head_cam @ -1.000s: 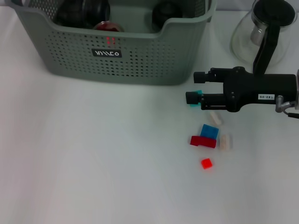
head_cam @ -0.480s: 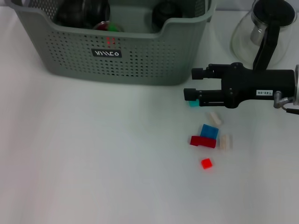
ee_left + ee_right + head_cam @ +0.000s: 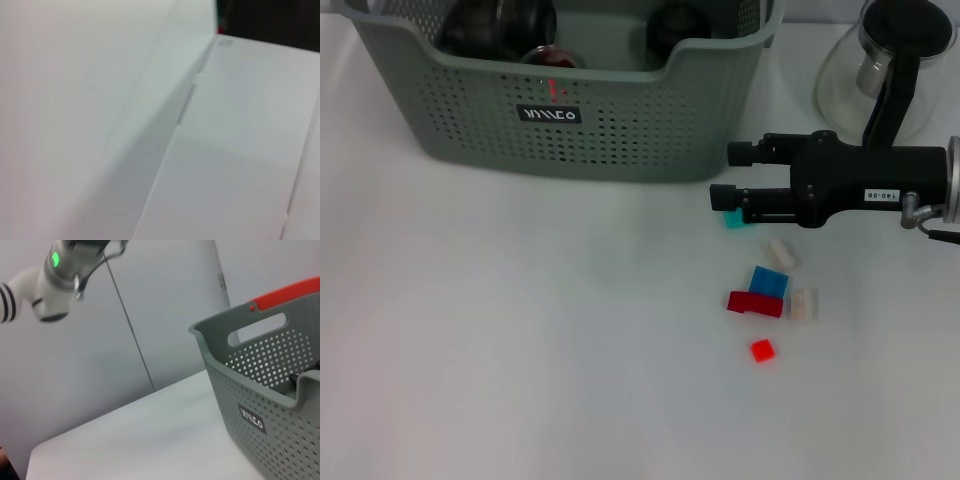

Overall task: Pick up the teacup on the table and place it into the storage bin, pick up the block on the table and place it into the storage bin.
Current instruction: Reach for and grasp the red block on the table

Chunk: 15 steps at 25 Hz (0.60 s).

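Observation:
The grey-green storage bin (image 3: 620, 120) stands at the back of the white table and also shows on the right side of the right wrist view (image 3: 260, 405). Dark rounded objects lie inside it; no teacup shows on the table. Several small blocks lie right of centre: teal (image 3: 733, 219), cream (image 3: 781, 252), blue (image 3: 769, 281), dark red (image 3: 754, 302), a second cream one (image 3: 804, 304) and small red (image 3: 761, 350). My right gripper (image 3: 725, 175) reaches in from the right, open, hovering just behind the teal block with nothing between its fingers. My left gripper is out of view.
A glass teapot with a black handle (image 3: 880, 70) stands at the back right, behind my right arm. A white arm segment with a green light (image 3: 55, 267) hangs in the background of the right wrist view. The left wrist view shows mostly plain white surfaces, with a dark area in the top right corner.
My right gripper has drifted a little to the left and toward the bin, uncovering more of the teal block. The blocks have not moved.

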Tool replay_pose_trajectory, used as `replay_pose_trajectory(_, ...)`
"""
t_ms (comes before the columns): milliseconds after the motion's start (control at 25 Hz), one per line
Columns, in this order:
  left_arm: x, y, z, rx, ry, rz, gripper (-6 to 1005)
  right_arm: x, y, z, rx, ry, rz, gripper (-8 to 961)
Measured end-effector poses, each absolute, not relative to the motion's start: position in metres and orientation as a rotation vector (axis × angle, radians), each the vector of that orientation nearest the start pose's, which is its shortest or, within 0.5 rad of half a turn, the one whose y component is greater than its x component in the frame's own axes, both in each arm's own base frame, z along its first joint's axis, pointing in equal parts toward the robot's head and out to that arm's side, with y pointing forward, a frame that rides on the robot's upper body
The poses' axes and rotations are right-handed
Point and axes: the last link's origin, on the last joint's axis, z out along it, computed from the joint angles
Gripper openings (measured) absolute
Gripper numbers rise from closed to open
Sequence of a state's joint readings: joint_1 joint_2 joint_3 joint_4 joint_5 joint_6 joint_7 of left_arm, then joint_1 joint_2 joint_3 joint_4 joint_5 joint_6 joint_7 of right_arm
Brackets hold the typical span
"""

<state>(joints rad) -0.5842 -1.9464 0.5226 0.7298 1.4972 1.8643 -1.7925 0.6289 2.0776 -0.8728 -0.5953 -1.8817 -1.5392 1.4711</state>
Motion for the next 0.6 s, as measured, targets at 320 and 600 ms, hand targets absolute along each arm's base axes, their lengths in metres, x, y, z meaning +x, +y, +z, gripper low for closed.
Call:
replay_pose_trajectory(320,-0.262,0.293,0.086,-2.660,-0.565,-1.136,861,0.215,0.345,-0.028,-2.869,0.624,0.767,760)
replay_pose_trajectory(600,-0.283,0.280,0.061,-2.730,-0.621,-0.954,861,0.214,0.344,-0.028,-2.886,0.622,0.758,760)
